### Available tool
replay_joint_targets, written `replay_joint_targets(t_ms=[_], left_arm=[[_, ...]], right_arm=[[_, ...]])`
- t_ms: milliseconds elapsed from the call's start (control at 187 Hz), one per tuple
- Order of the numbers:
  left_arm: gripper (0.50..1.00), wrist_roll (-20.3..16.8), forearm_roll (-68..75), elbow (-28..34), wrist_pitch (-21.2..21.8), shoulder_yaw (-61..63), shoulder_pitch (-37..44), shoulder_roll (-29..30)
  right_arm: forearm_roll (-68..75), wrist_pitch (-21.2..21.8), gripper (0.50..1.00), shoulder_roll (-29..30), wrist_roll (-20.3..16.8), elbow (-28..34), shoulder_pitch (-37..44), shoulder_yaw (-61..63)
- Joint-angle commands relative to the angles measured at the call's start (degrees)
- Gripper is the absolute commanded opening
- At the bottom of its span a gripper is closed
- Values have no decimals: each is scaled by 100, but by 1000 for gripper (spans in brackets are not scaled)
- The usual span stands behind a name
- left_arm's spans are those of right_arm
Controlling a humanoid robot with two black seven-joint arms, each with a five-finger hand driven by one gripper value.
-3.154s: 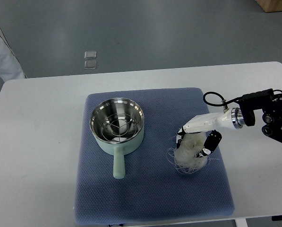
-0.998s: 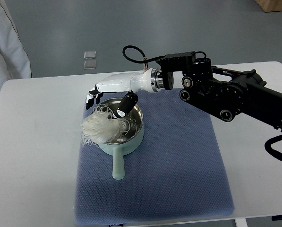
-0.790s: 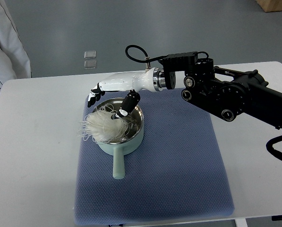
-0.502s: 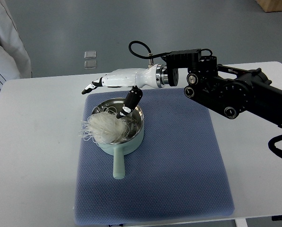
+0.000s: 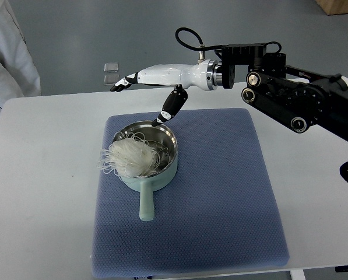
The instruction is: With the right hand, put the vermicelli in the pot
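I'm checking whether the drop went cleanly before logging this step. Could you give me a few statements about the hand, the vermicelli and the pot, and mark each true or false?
1. The right hand is gripping the vermicelli. False: its fingers are spread and hold nothing, and it is raised above the far rim of the pot.
2. The vermicelli sits fully inside the pot. False: the bundle rests on the left rim, with loose strands hanging outside over the blue mat.
3. The pot's handle points toward the near edge of the table. True.
4. The pot stands on the blue mat. True.
5. The left hand is holding the pot steady. False: no left hand shows in the picture.
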Motion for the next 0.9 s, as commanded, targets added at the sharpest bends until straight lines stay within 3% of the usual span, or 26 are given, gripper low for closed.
replay_joint_targets(t_ms=[0, 299, 438, 608, 897], left_arm=[[1000, 0, 0, 0, 0, 0, -1, 0], [1000, 0, 0, 0, 0, 0, -1, 0], [1000, 0, 0, 0, 0, 0, 8, 0], [1000, 0, 0, 0, 0, 0, -1, 0], [1000, 0, 0, 0, 0, 0, -1, 0]], right_arm=[[624, -62, 919, -49, -7, -138, -85, 401], [4173, -835, 919, 12, 1, -1439, -990, 1544], [5958, -1292, 921, 3, 10, -1668, -1412, 1606], [7145, -1898, 919, 12, 1, -2037, -1720, 1623], [8525, -2101, 919, 30, -86, -2467, -1975, 1570]])
